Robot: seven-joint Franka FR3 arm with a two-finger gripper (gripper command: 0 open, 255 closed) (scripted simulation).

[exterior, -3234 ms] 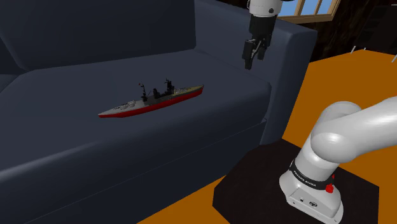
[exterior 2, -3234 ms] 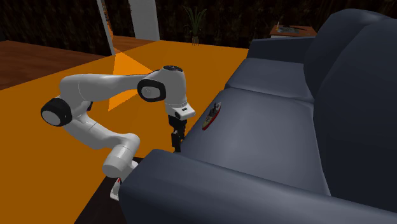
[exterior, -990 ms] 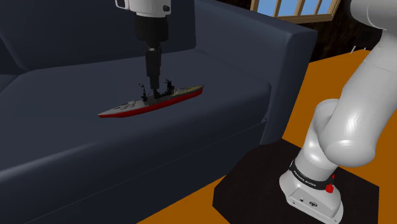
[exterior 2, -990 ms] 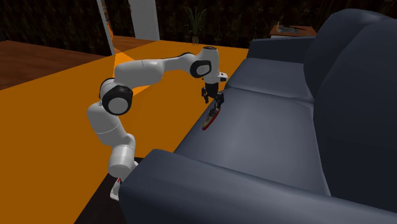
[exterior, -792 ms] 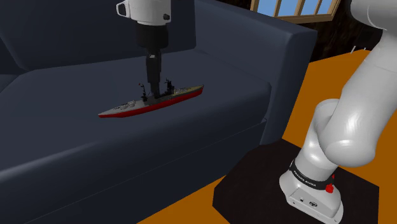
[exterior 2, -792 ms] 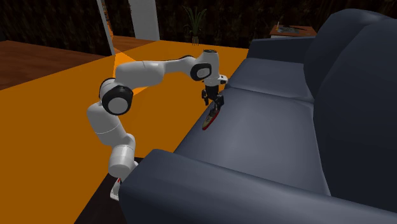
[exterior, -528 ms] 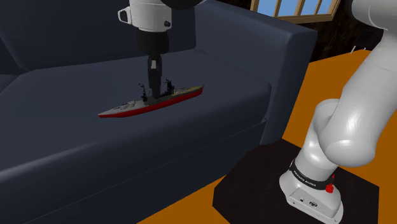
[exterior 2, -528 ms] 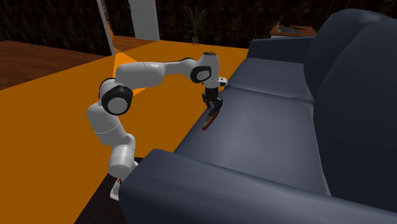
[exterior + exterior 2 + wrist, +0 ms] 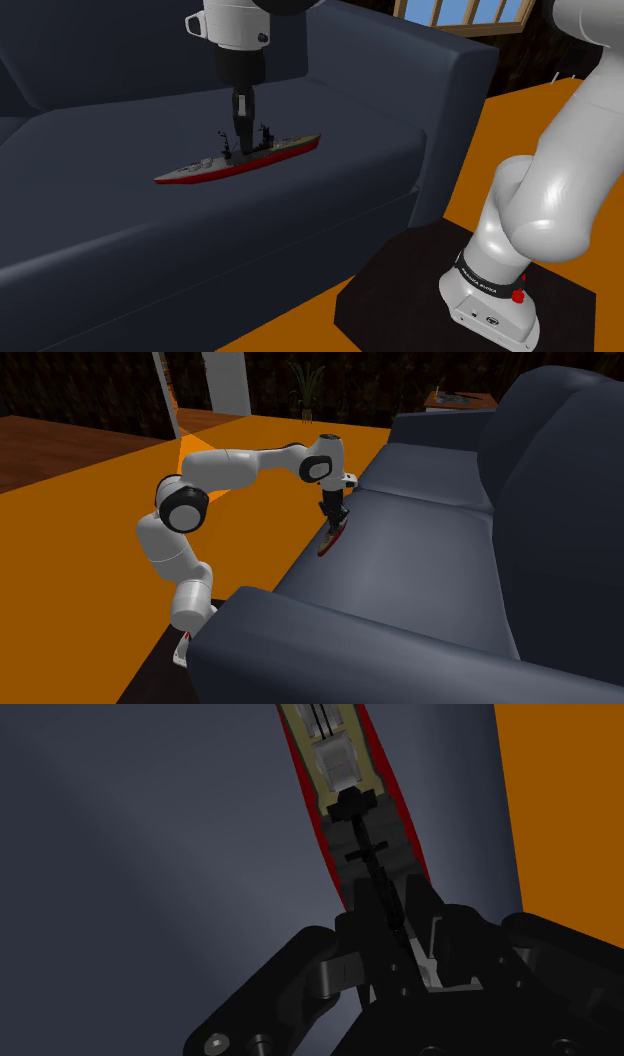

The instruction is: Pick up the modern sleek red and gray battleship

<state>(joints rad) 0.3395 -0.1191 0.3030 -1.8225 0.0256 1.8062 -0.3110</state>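
A long, slim battleship (image 9: 205, 169) with a red hull and grey deck lies on the dark blue sofa seat (image 9: 330, 190), still resting on the cushion. My black gripper (image 9: 241, 146) comes straight down onto its middle, between the dark masts, and is shut on the superstructure. In the wrist view the fingers (image 9: 350, 949) clasp the ship's midsection, and the battleship (image 9: 345, 764) runs on past the fingertips of the gripper (image 9: 395, 944). In the second exterior view the gripper (image 9: 337, 519) sits on the battleship (image 9: 328, 542) near the seat's front edge.
The sofa's backrest (image 9: 120, 50) rises behind the ship, and its armrest (image 9: 455, 80) stands between the seat and my dark stand (image 9: 400, 285). Orange floor (image 9: 120, 482) lies in front of the sofa. A potted plant (image 9: 305, 392) and side table (image 9: 455, 399) stand far off.
The hand sank a little onto the ship's middle and the fingers closed from wide apart onto its superstructure. The ship has stayed in place.
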